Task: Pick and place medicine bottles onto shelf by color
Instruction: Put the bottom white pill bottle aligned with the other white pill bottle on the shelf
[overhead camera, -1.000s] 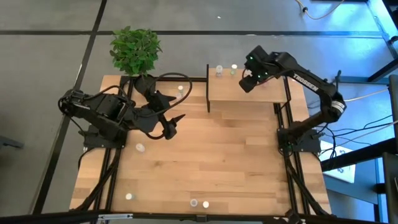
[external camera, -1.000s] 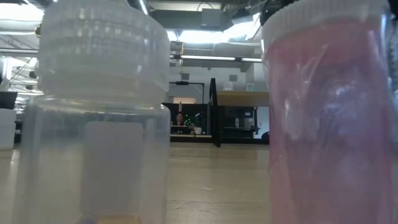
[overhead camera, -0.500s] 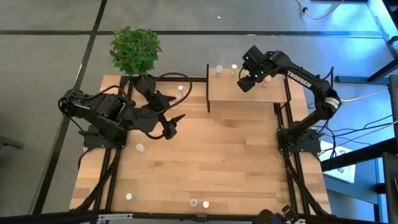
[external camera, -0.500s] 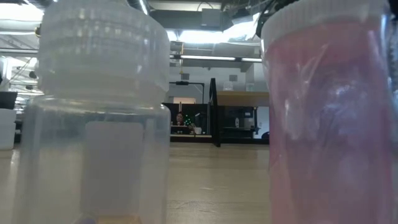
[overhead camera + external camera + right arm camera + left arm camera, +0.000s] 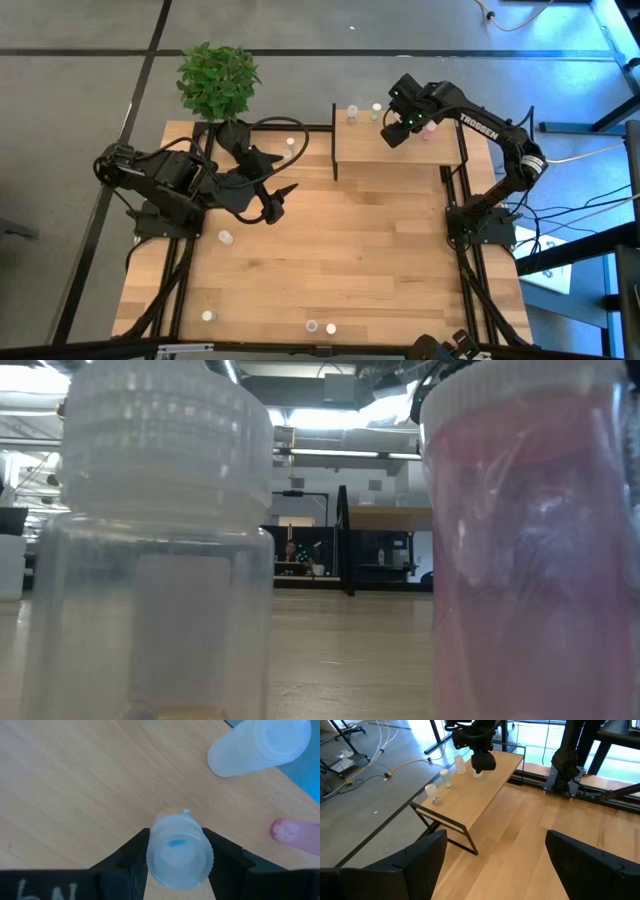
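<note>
Where visible, bottle (image 5: 177,849) seemingly clamped between right fingers (image 5: 131,855).

a leafy green plant (image 5: 217,80) beside the table (image 5: 340,260).

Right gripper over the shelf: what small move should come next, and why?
Probably lower a little, then open. The right gripper is shut on a white-capped bottle just above the shelf, beside another white-capped bottle, so it sits with its colour. I cannot tell whether its base touches the wood. The left gripper waits open over the table.
</note>
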Action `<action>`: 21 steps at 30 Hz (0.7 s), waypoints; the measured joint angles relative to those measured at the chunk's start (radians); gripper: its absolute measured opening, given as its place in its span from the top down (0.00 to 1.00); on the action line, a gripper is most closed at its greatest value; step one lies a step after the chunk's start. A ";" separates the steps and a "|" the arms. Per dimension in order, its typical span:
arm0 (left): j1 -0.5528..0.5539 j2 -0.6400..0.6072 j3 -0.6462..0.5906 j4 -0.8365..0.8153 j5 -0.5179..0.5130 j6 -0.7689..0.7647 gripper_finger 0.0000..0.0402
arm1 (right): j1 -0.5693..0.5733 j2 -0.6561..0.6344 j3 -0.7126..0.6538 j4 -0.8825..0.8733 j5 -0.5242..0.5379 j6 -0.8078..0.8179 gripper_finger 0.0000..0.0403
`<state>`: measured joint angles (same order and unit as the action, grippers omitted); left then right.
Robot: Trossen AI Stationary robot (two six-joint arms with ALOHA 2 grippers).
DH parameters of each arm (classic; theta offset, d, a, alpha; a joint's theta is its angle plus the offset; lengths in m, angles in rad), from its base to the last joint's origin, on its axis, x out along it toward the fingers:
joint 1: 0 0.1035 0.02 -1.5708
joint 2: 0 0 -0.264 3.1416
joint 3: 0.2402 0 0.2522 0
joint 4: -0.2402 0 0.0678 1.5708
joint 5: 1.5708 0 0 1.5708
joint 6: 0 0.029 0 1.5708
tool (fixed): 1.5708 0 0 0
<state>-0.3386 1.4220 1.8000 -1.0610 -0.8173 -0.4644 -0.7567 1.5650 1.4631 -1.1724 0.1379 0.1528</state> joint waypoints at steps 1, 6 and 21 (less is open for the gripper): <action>0.000 0.000 0.000 0.000 0.000 0.000 0.17 | 0.000 0.000 0.000 -0.002 0.000 0.000 0.59; 0.000 0.000 0.000 0.000 0.000 -0.004 0.17 | -0.002 -0.001 -0.012 0.009 0.000 0.000 0.59; 0.000 0.000 0.000 0.001 0.000 -0.006 0.17 | -0.005 -0.004 0.002 0.024 -0.002 -0.003 0.59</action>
<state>-0.3388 1.4220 1.8000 -1.0601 -0.8173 -0.4709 -0.7612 1.5608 1.4654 -1.1488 0.1364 0.1501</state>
